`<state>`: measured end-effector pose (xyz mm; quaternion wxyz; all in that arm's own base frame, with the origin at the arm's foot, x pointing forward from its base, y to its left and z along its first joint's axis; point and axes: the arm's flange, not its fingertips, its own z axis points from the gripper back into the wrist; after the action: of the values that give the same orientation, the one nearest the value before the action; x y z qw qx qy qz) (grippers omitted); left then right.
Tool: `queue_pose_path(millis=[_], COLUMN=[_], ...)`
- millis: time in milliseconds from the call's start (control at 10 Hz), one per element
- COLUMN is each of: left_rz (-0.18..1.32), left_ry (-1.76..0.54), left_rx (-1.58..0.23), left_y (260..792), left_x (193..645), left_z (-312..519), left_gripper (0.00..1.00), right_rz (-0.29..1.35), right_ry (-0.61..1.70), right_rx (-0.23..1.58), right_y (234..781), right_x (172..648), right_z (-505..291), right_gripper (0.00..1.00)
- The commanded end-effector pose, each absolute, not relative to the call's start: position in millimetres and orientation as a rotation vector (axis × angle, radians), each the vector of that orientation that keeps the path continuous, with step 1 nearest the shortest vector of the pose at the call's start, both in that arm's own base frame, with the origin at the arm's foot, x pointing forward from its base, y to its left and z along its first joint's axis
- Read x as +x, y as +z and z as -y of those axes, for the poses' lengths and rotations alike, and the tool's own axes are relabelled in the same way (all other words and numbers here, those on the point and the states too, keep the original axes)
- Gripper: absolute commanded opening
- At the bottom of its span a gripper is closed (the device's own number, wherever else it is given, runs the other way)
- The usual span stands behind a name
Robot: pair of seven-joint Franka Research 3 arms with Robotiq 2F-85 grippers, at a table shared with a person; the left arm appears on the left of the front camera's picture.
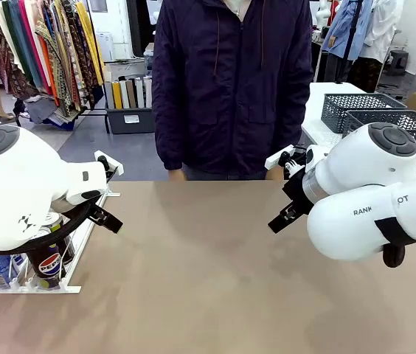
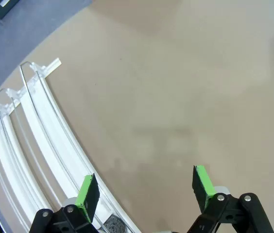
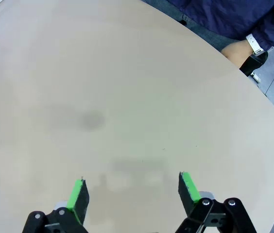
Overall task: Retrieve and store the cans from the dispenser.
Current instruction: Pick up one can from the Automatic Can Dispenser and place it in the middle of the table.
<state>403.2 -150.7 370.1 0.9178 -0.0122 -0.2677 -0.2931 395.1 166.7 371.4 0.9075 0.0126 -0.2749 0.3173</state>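
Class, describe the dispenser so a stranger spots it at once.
Find the tan table's left edge, under the left arm. The dispenser is a flat white rack of long rails holding a Pepsi can, unlike the dark mesh baskets far right.

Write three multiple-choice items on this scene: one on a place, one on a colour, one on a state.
1. Where on the table does the rack sit?
A. In the middle
B. At the robot's left, on the side across from the robot
C. At the far right edge

2. What colour are the pads of the right pincer?
A. Red
B. Yellow
C. Green

3. What state is the right pincer in?
A. Open, holding nothing
B. Shut on a can
C. Shut on nothing

Answers:
1 B: the front view shows its white rails and front lip at the table's far left corner.
2 C: the right wrist view shows both pads bright green.
3 A: the pads stand wide apart with bare table between them.
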Motion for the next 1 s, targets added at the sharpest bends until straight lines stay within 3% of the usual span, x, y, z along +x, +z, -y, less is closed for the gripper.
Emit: queue_pose_path(millis=[0,800,900], left_rz=[0.551,0.551,0.493], left_ry=[-0.603,-0.603,-0.682], left_rx=[-0.025,-0.025,-0.204], left_y=[370.4,370.1,385.6], left_x=[403.1,403.2,393.0], left_z=[150.8,150.7,153.2], left_gripper=[1.00,1.00,1.00], right_rz=[0.567,0.567,0.553], right_ry=[0.655,0.655,0.623], right_rx=[0.026,0.026,0.102], right_y=[371.4,371.4,380.1], right_x=[395.1,395.1,391.6], right_z=[-166.6,-166.7,-163.8], right_gripper=[1.00,1.00,1.00])
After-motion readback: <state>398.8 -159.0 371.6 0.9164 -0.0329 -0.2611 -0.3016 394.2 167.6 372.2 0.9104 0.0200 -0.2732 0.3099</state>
